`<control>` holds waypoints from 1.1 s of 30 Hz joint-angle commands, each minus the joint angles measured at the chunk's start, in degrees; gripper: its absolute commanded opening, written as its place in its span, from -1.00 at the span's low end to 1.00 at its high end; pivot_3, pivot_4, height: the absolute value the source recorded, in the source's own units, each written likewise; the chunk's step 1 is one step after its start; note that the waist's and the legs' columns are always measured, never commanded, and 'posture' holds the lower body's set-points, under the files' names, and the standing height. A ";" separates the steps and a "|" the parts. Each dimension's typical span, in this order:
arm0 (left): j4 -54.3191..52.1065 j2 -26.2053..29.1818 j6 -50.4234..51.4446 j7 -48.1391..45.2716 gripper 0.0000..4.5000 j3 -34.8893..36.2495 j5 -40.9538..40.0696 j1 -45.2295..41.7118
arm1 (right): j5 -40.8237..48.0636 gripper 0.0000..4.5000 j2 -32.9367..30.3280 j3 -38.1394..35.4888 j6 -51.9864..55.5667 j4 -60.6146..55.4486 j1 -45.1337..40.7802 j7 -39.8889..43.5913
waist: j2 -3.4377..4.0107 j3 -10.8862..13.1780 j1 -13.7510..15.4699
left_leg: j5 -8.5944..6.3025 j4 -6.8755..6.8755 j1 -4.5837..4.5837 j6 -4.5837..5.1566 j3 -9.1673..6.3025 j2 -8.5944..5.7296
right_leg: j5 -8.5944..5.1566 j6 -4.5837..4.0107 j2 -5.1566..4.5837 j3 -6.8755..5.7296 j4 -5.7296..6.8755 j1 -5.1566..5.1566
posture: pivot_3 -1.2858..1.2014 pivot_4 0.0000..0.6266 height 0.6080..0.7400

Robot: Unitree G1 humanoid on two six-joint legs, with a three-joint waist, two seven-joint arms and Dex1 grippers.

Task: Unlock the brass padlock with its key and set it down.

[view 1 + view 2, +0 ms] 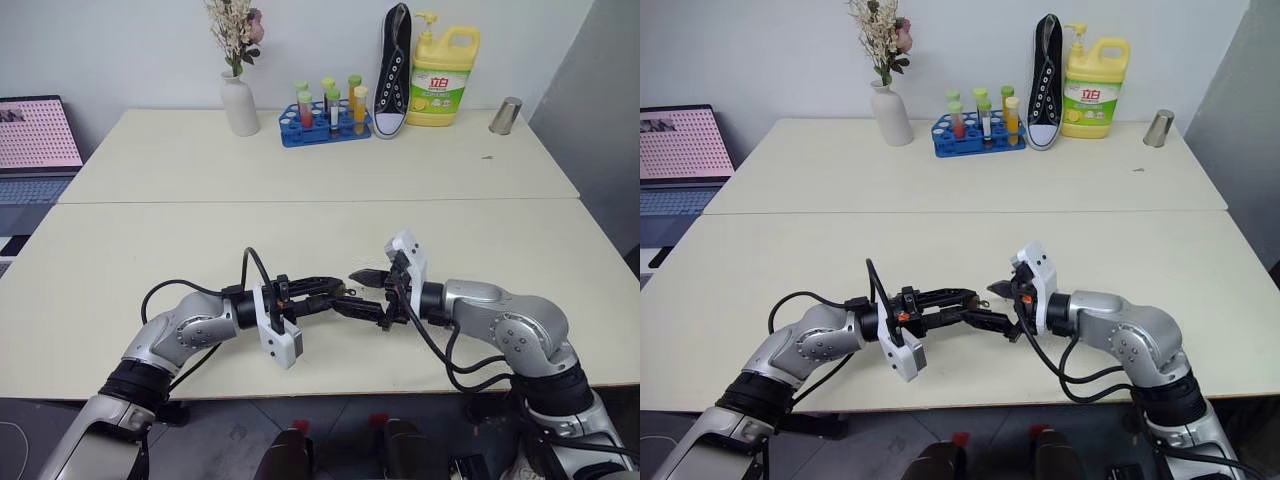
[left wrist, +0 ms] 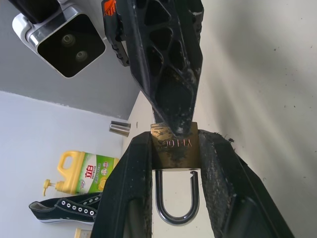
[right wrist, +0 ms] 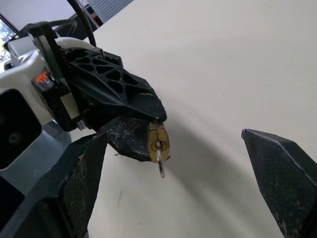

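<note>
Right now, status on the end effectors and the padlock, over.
Left end effector shut on brass padlock, shackle sprung open. Right end effector open, facing padlock's key end, key seated. Padlock between them.

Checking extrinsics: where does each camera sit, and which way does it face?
Left eye, right eye: on the head, looking forward and down over the table; both arms show, grippers meeting.
Left wrist: looks along the left gripper, clamped on the brass padlock; one right gripper finger at the padlock's top.
Right wrist: looks along the open right gripper toward the left gripper, padlock and key.
Shared: both wrist views show the padlock; eye and left wrist views show the detergent bottle.
</note>
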 commanded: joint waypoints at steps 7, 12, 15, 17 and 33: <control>-2.54 -0.35 0.60 0.20 -0.58 0.20 -1.76 -0.27 | -1.51 0.41 1.71 -0.50 -1.22 0.18 -1.61 2.53 | 0.00 0.00 -0.01 | 0.00 0.00 0.00 0.00 0.00 0.00 | 0.00 0.00 0.00 0.00 0.00 0.00 | 0.03 -0.52 1.00; -2.86 -0.16 0.66 0.20 -0.58 0.22 -1.83 -0.09 | -1.96 -0.42 2.01 -0.65 -1.05 0.24 -1.61 3.00 | 0.00 0.00 -0.01 | 0.00 0.00 0.00 0.00 0.00 0.00 | 0.00 0.00 0.00 0.00 0.00 0.00 | 0.03 -0.52 1.00; -2.94 0.00 0.74 0.19 -0.58 0.27 -1.91 0.10 | -2.15 -0.92 2.12 -0.74 -1.02 0.36 -1.65 3.47 | 0.00 0.00 -0.01 | 0.00 0.00 0.00 0.00 -0.01 0.00 | 0.00 0.00 0.00 0.00 0.00 0.00 | 0.03 -0.52 1.00; -2.92 0.02 0.85 0.18 -0.58 0.29 -1.92 0.13 | -2.33 -0.94 2.08 -0.69 -1.05 0.35 -1.67 3.75 | 0.00 0.00 -0.01 | 0.00 0.00 0.00 0.00 0.00 -0.01 | 0.00 0.00 0.00 0.00 0.00 0.00 | 0.03 -0.52 1.00; -5.84 3.34 3.32 -8.09 0.30 -1.00 -16.56 4.99 | -2.34 -0.94 1.91 -0.88 -0.89 0.04 -1.75 4.84 | 0.00 0.00 -0.02 | 0.00 0.00 0.00 0.00 -0.04 0.01 | 0.00 0.00 0.00 0.00 0.00 0.00 | 0.03 -0.52 1.00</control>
